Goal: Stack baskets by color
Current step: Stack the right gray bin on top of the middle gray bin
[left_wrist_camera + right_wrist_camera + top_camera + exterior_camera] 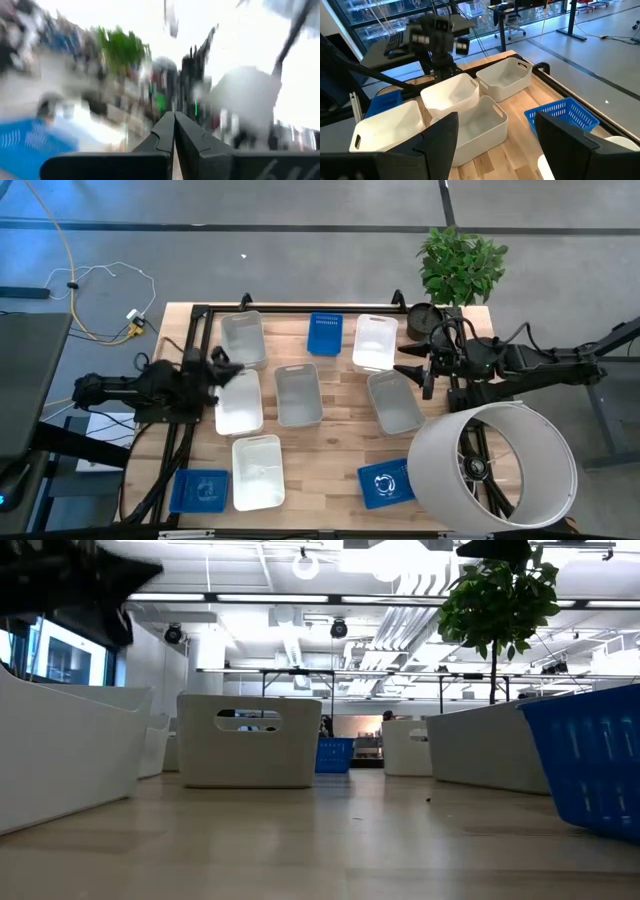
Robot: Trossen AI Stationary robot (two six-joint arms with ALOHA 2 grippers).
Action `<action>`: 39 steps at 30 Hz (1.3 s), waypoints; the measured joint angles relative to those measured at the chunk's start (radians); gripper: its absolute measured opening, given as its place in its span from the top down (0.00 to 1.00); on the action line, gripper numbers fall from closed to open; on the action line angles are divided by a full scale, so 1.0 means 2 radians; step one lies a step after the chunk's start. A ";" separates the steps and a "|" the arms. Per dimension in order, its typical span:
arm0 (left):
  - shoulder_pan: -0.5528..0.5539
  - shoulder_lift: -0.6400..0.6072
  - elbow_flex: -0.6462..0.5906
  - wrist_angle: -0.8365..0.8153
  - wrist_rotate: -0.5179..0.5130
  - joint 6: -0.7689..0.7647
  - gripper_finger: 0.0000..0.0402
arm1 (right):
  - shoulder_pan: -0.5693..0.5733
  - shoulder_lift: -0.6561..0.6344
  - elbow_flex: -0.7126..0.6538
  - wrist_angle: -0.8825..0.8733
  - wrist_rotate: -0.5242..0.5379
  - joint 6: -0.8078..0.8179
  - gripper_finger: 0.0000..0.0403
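Observation:
Several small baskets lie flat on the wooden table (340,450). In the far row are a grey one (243,338), a blue one (325,333) and a white one (375,342). The middle row holds a white one (239,401) and two grey ones (298,394) (395,401). Near the front edge are a white one (257,471) and two blue ones (199,490) (386,483). My left gripper (222,365) (174,125) is shut and hovers at the table's left, between the far-left grey basket and the white one. My right gripper (415,370) (500,135) stands open in the air over the right side, with nothing between its fingers.
A big white cylinder (492,465) with a wheel inside covers the table's near right corner. A green plant (460,265) and a black pot (425,320) stand at the far right corner. A black frame rail (300,308) runs along the far edge. Bare wood shows between the basket rows.

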 joint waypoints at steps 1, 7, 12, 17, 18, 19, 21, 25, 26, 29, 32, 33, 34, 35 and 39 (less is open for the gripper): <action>0.000 0.006 0.002 0.033 -0.006 0.006 1.00 | 0.000 0.000 0.000 0.000 0.000 0.000 0.37; 0.000 0.078 0.093 0.022 -0.017 0.066 0.98 | 0.000 0.000 0.000 0.017 0.014 0.000 0.37; 0.000 0.178 0.223 -0.094 -0.016 0.117 0.87 | 0.000 0.000 0.000 0.043 0.018 -0.027 0.37; 0.000 0.264 0.350 -0.216 -0.008 0.156 0.71 | 0.000 0.000 0.000 0.059 0.018 -0.030 0.37; 0.000 0.275 0.368 -0.225 -0.008 0.159 0.68 | 0.000 0.000 0.000 0.059 0.018 -0.030 0.37; 0.000 0.283 0.382 -0.229 -0.008 0.163 0.65 | 0.000 0.000 0.000 0.059 0.017 -0.030 0.38; 0.000 0.290 0.395 -0.230 -0.008 0.173 0.60 | 0.000 0.000 0.000 0.059 0.015 -0.030 0.37; 0.000 0.291 0.396 -0.224 -0.009 0.175 0.52 | 0.000 0.000 0.000 0.059 0.014 -0.030 0.37; 0.000 0.291 0.396 -0.226 -0.009 0.169 0.51 | 0.000 0.000 0.000 0.059 0.014 -0.030 0.37; 0.000 0.291 0.396 -0.231 0.001 0.166 0.50 | 0.000 0.000 0.000 0.059 0.014 -0.030 0.37; 0.000 0.291 0.396 -0.242 0.013 0.166 0.51 | 0.000 0.000 0.000 0.059 0.015 -0.028 0.37; 0.000 0.291 0.396 -0.244 0.015 0.166 0.51 | 0.000 0.000 0.000 0.059 0.015 -0.025 0.37; 0.000 0.291 0.396 -0.245 0.015 0.166 0.51 | 0.000 0.000 0.000 0.059 0.015 -0.018 0.37; 0.000 0.291 0.396 -0.245 0.015 0.166 0.51 | 0.000 0.000 0.000 0.059 0.015 -0.015 0.37; 0.000 0.291 0.396 -0.245 0.015 0.166 0.51 | 0.000 0.000 0.000 0.059 0.016 -0.006 0.37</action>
